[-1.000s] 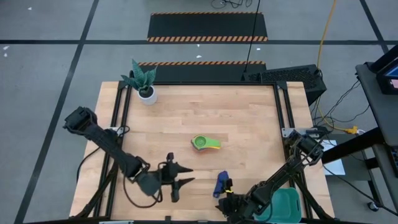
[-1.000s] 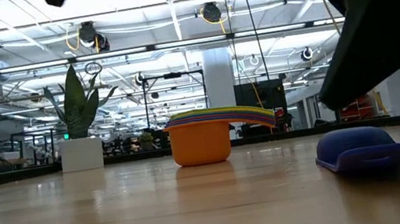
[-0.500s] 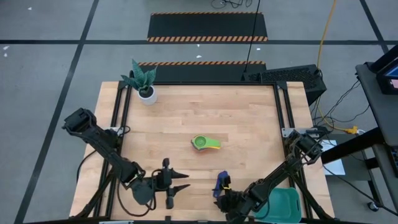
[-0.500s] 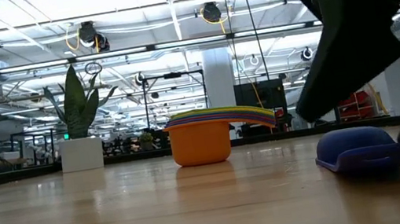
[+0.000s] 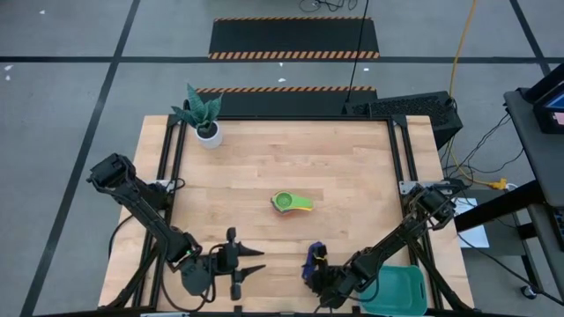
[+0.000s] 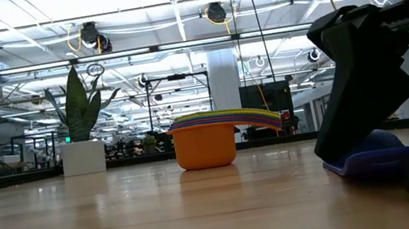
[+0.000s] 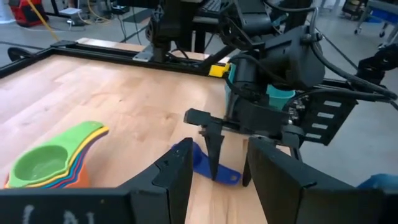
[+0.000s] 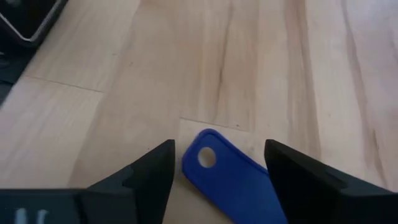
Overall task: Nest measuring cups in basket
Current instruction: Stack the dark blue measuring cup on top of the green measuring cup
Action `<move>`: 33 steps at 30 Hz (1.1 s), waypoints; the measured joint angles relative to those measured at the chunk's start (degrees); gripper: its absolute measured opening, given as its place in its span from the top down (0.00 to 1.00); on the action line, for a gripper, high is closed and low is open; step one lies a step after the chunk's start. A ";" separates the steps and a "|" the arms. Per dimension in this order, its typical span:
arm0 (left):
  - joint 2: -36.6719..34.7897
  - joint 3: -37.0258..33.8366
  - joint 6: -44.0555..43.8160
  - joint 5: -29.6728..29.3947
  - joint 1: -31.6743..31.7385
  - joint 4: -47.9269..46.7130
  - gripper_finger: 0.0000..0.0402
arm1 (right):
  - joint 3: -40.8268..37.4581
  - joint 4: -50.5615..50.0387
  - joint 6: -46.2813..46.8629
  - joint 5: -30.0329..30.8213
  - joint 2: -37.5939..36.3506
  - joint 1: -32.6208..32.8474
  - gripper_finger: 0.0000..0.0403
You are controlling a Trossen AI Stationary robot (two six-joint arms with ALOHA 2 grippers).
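From above, the stack of nested cups [image 5: 289, 202], green on top with a yellow handle, sits near the middle of the wooden table [image 5: 264, 158]. The dark blue cup [image 5: 312, 259] lies at the near edge, right of centre, and the right gripper [image 5: 315, 275] is down over it. The teal basket [image 5: 404, 289] is at the near right corner, on the table beside the right arm. The left gripper [image 5: 240, 269] hovers at the near edge, left of the blue cup. A potted plant [image 5: 203, 114] stands at the far left corner.

At table height, the nested stack [image 6: 207, 140] shows orange at the bottom, and the dark blue cup [image 6: 373, 156] lies upside down on the right, partly behind a dark gripper.

The left wrist view shows the left fingers [image 7: 174, 180] apart with nothing between them, the blue cup [image 7: 198, 160] and the right gripper [image 7: 227, 163] ahead.

The right wrist view shows the right fingers [image 8: 149, 177] apart, straddling the blue handle [image 8: 227, 171] without touching it.
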 joint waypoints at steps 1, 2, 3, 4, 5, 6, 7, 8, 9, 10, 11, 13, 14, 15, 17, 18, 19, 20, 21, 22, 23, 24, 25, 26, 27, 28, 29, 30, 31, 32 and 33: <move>0.00 0.00 -0.02 -0.04 0.06 -0.38 0.61 | -0.26 0.04 0.00 0.38 0.00 0.00 0.42; 0.00 0.00 -0.15 -0.04 0.04 -0.94 0.61 | -0.43 0.01 0.00 0.59 -0.01 -0.06 0.44; 0.00 0.00 -0.31 -0.02 0.04 -1.39 0.61 | -0.61 -0.05 0.00 0.91 -0.04 -0.07 0.46; 0.00 0.00 -0.29 -0.02 0.04 -1.69 0.61 | -0.75 -0.20 -0.01 1.56 -0.04 -0.09 0.48; 0.00 0.00 -0.31 -0.02 0.04 -1.80 0.61 | -0.83 -0.27 -0.02 1.87 -0.04 -0.09 0.50; 0.00 0.00 -0.31 -0.02 0.05 -1.97 0.61 | -0.83 -0.40 -0.09 1.92 -0.04 -0.09 0.52; 0.00 0.00 -0.31 -0.02 0.11 -2.21 0.61 | -0.83 -0.48 -0.22 1.92 -0.04 -0.11 0.55; 0.00 0.00 -0.31 -0.02 0.21 -2.39 0.61 | -0.85 -0.53 -0.41 1.92 -0.04 -0.11 0.57; 0.00 0.00 -0.31 -0.02 0.33 -2.48 0.61 | -0.88 -0.58 -0.61 1.94 -0.04 -0.11 0.60; 0.00 0.00 -0.27 -0.04 0.42 -2.51 0.61 | -0.88 -0.67 -0.80 1.98 -0.04 -0.11 0.62; 0.00 0.00 -0.06 -0.04 0.48 -2.52 0.61 | -0.88 -0.70 -1.04 1.98 -0.02 -0.11 0.65; 0.00 0.00 0.85 -0.04 0.74 -2.53 0.61 | -0.92 -0.76 -1.54 1.98 -0.01 -0.13 0.71; 0.00 0.00 1.14 -0.04 0.91 -2.54 0.61 | -0.92 -0.84 -1.67 1.98 -0.01 -0.13 0.74; 0.00 0.00 1.30 -0.04 1.02 -2.58 0.61 | -0.93 -0.91 -1.72 1.98 -0.06 -0.13 0.77; 0.00 0.00 1.84 -0.02 1.39 -2.80 0.61 | -0.99 -1.37 -1.97 2.30 -0.33 -0.15 0.83; 0.00 0.00 2.31 -0.04 1.45 -2.90 0.61 | -1.06 -1.69 -2.20 2.70 -0.55 -0.15 0.87; 0.00 0.00 2.80 -0.02 1.60 -2.95 0.61 | -1.19 -2.22 -2.53 3.22 -0.88 -0.18 0.90; 0.00 0.00 3.43 -0.03 1.67 -2.97 0.61 | -1.20 -2.12 -2.98 3.29 -1.28 -0.24 0.93; 0.00 0.00 4.09 -0.04 1.68 -2.95 0.61 | -1.18 -2.04 -3.33 3.12 -1.81 -0.28 0.96; 0.00 0.00 4.79 -0.04 1.84 -2.97 0.61 | -1.18 -2.68 -3.69 3.09 -2.47 -0.26 0.98; 0.00 0.00 5.41 -0.02 2.00 -2.99 0.61 | -1.18 -3.21 -3.84 3.25 -3.16 -0.18 0.99; 0.00 0.00 6.01 -0.04 2.11 -3.06 0.61 | -1.18 -3.74 -3.70 3.31 -3.92 -0.16 0.98; 0.00 0.00 6.60 -0.02 2.27 -3.07 0.61 | -1.16 -4.65 -3.56 3.28 -4.75 -0.12 0.98; 0.00 0.00 7.19 -0.03 2.43 -3.06 0.61 | -1.16 -5.68 -3.52 3.18 -5.64 -0.11 0.98; 0.00 0.00 7.72 -0.02 2.63 -3.06 0.61 | -1.16 -6.54 -3.48 3.17 -6.63 -0.12 0.99; 0.00 0.00 8.32 -0.03 2.87 -3.06 0.61 | -1.16 -7.11 -3.43 3.18 -7.51 -0.15 0.99; 0.00 0.00 8.81 -0.04 3.12 -3.06 0.61 | -1.14 -7.76 -3.45 3.19 -8.34 -0.15 0.99; 0.00 0.00 9.00 -0.02 3.44 -3.06 0.61 | -1.14 -8.65 -3.67 3.32 -9.32 -0.15 1.00; 0.00 0.00 9.14 -0.03 3.85 -3.07 0.61 | -1.14 -9.21 -3.95 3.36 -10.18 -0.17 1.00; 0.00 0.00 9.16 -0.03 4.33 -3.06 0.61 | -1.14 -9.29 -4.25 3.36 -11.06 -0.24 1.00; 0.00 0.00 9.16 0.00 4.82 -3.06 0.61 | -1.14 -9.23 -4.84 3.43 -12.01 -0.24 1.00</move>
